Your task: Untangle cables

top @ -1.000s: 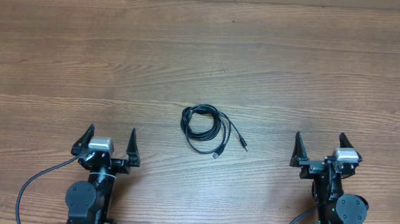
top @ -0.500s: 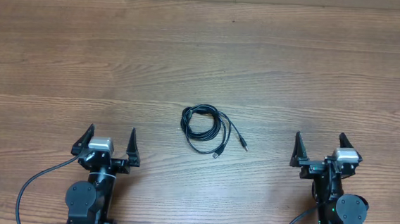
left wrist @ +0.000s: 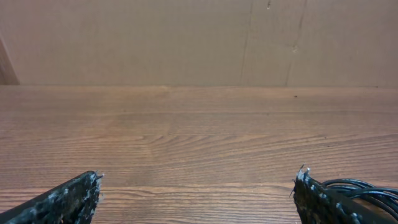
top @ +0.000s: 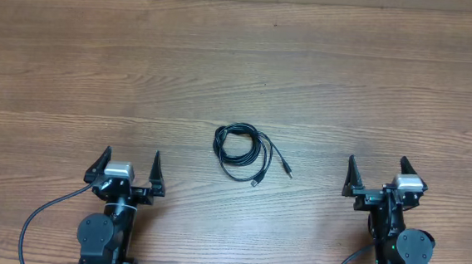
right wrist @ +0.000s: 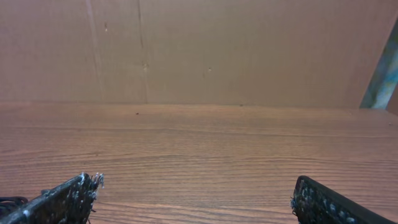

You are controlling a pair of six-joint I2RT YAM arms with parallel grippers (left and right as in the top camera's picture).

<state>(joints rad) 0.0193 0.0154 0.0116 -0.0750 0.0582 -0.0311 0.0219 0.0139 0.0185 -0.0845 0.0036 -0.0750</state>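
Moving: nothing lately; untangling unstarted.
Cables [top: 239, 151]: coiled, ahead, between grippers.
Left gripper [top: 131, 152]: wide open, empty.
Right gripper [top: 377, 160]: likewise.

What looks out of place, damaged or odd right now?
Nothing stands out. The cables lie in one small coil on the table, two plug ends trailing right. The left gripper and right gripper are open, empty, clear of it.

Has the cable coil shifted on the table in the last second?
No. The cable coil sits at the same spot against the table's wood grain lines, with both plug ends lying where they were.
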